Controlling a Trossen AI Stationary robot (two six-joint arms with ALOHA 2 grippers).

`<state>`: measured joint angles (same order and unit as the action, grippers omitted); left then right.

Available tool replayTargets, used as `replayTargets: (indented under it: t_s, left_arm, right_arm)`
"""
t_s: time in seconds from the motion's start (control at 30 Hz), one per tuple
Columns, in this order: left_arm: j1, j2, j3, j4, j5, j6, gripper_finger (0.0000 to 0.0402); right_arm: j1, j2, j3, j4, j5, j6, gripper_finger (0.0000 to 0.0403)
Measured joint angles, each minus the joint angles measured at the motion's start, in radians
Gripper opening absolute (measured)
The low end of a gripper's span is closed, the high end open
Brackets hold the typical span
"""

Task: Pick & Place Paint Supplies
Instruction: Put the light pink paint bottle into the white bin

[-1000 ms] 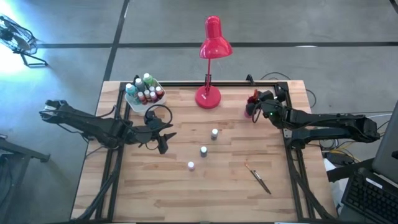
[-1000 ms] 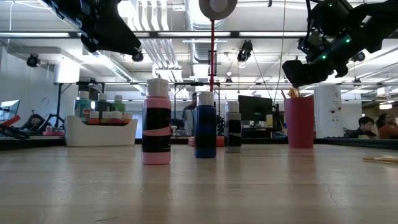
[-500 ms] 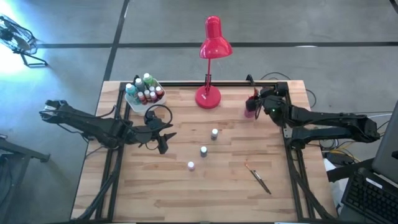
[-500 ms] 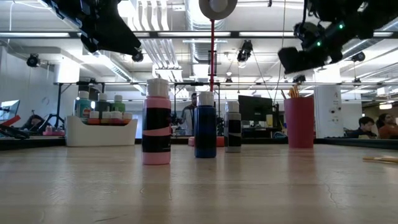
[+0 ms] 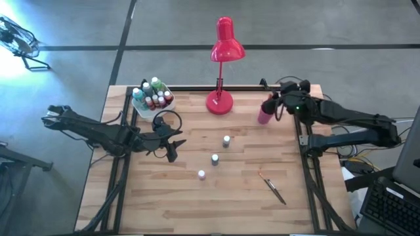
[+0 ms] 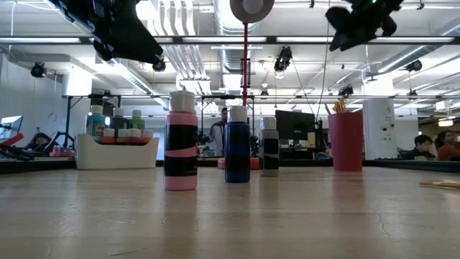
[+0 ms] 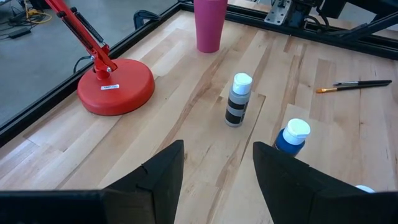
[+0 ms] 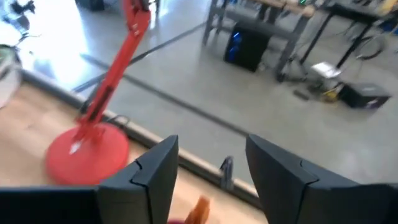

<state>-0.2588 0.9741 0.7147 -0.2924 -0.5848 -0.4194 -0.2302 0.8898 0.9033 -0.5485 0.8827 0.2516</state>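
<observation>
Three white-capped paint bottles stand upright mid-table: a grey one, a blue one and a pink one. Two paintbrushes lie flat toward the near right. A pink cup at the far right holds brushes whose ends stick out of its top. My right gripper hangs open high above that cup, with nothing between its fingers. My left gripper waits open and still above the table's left part, pointing at the bottles.
A white tray filled with several paint bottles sits at the far left corner. A red desk lamp stands at the far middle, between tray and cup. Bare wood lies along the near edge. Black frame rails run along both table sides.
My right gripper has risen well up from just over the pink cup, drawing slightly back toward the table's right edge. The cup, the bottles and the loose brushes have stayed where they were.
</observation>
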Motion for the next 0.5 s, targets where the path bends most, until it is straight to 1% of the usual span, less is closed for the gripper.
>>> replayTargets:
  t_s: [0.1,0.17,0.3,0.37,0.5]
  left_arm:
    - [0.0,0.0,0.0,0.0,0.0,0.0,0.0197]
    - [0.0,0.0,0.0,0.0,0.0,0.0,0.0197]
    - [0.0,0.0,0.0,0.0,0.0,0.0,0.0197]
    - [0.0,0.0,0.0,0.0,0.0,0.0,0.0197]
    - [0.0,0.0,0.0,0.0,0.0,0.0,0.0197]
  right_arm:
    - [0.037,0.0,0.08,-0.157,-0.049,0.085,0.0172]
    - [0.06,0.0,0.119,-0.227,-0.106,0.104,0.016]
    - [0.094,0.0,0.172,-0.306,-0.257,0.089,0.0131]
    - [0.109,0.0,0.188,-0.331,-0.313,0.082,0.0112]
    - [0.132,-0.008,0.21,-0.409,-0.341,0.094,0.007]
